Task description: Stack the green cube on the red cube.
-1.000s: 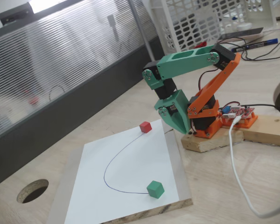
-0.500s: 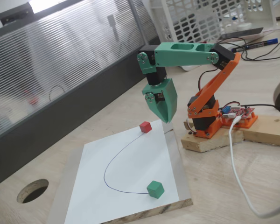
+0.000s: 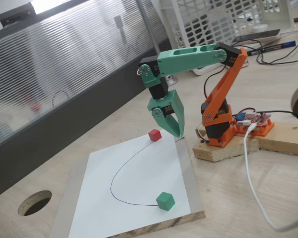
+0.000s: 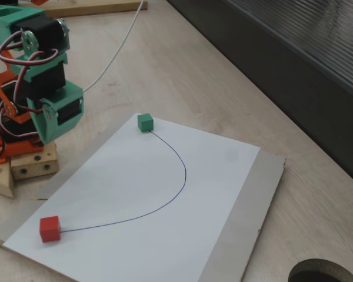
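Pincer hanging above the sheet's corner, near the red cube

We see the pincer (image 3: 173,130) empty, its jaws slightly apart. The red cube (image 3: 155,135) and the green cube (image 3: 165,201) sit well apart on the white sheet (image 3: 139,188), at opposite ends of a drawn curve (image 4: 179,188).

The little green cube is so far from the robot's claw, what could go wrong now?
1. The green gripper hangs slightly open near the small matte red cube, so it might bump that cube on its way over.
2. The small teal-green cube sits close to the edge of the white paper-covered board; a clumsy grab could push it off.
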You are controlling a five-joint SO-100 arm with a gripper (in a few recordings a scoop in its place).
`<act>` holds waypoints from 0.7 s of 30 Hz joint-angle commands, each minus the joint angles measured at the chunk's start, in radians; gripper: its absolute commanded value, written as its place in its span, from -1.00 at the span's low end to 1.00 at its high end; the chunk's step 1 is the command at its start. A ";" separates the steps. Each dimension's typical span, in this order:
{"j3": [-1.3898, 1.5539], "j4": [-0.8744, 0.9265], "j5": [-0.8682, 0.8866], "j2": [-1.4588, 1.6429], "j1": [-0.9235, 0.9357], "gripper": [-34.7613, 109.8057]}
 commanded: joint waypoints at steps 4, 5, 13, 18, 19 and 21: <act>-0.014 0.017 0.005 0.000 -0.101 -0.47; -0.014 0.015 0.005 -0.005 -0.127 -0.47; -0.014 0.015 0.005 -0.012 -0.344 -0.47; -0.014 0.005 0.012 -0.012 -0.476 -0.47; -0.014 -0.014 0.014 -0.012 -0.494 -0.47; -0.012 -0.069 0.014 -0.012 -0.514 -0.47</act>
